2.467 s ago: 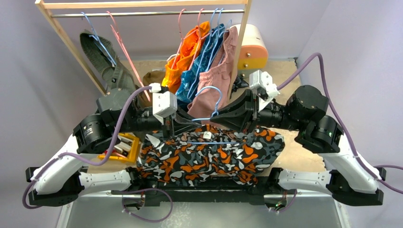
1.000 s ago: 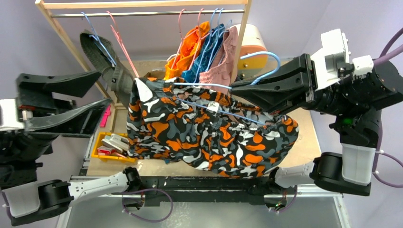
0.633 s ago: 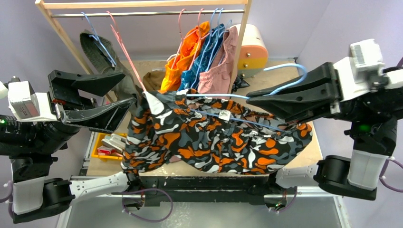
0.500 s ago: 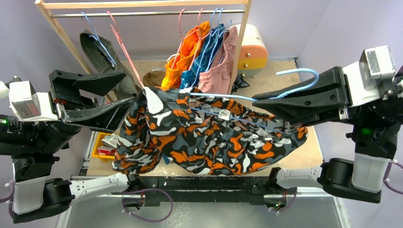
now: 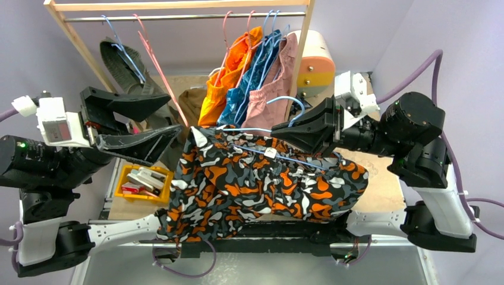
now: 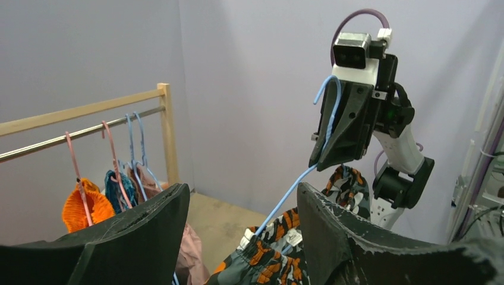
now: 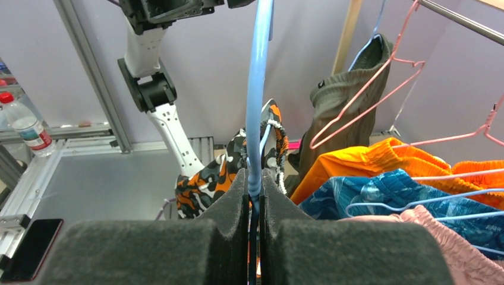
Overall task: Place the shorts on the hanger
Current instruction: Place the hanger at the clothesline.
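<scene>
— What's pinched?
— My right fingers (image 7: pixel 229 205) are clamped on the thin light-blue wire hanger (image 7: pixel 259 89); my wrist view shows that closely.
— The blotchy orange-black-grey fabric shorts (image 5: pixel 261 184)?
— The top view shows them whole, draped on that hanger. My left fingers (image 5: pixel 138 144) stand apart, empty.

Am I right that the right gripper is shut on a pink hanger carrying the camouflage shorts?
Not quite: the hanger is light blue, not pink, as the right wrist view shows. The right gripper is indeed shut on it, and it carries the shorts.

Left fingers (image 6: pixel 136 231) apart; right fingers (image 6: pixel 347 130) pinch hanger (image 6: pixel 285 200), shorts (image 6: pixel 261 258) hanging below.
</scene>
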Tool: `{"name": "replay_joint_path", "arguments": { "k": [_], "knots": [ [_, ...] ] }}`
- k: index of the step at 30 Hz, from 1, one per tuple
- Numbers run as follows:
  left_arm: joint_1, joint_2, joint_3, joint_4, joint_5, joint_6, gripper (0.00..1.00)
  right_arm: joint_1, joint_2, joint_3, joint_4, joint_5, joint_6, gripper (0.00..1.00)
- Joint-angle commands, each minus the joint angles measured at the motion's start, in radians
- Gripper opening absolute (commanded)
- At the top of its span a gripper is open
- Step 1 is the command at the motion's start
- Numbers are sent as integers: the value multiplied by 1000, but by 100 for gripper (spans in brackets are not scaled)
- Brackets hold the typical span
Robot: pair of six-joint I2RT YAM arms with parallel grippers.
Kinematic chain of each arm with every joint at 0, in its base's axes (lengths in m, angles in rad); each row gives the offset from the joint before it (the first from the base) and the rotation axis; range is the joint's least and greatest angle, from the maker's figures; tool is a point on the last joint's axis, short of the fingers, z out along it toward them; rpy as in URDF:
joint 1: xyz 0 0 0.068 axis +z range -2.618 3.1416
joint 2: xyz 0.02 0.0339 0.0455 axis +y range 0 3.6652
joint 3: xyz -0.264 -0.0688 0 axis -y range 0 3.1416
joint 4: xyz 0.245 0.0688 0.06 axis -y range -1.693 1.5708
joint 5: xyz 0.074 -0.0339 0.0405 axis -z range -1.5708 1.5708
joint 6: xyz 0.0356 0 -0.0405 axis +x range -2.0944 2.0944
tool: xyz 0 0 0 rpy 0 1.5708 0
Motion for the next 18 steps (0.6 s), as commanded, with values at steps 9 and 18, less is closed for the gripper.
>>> {"name": "replay_joint_path", "arguments": {
  "k": [9, 18],
  "knots": [
    [2, 164, 62, -266, 168, 99, 59, 2, -47, 6, 42, 38, -10, 0],
    [3, 186, 56, -290, 163, 168, 54, 2, -55, -14, 44, 27, -2, 0]
  ]
}}
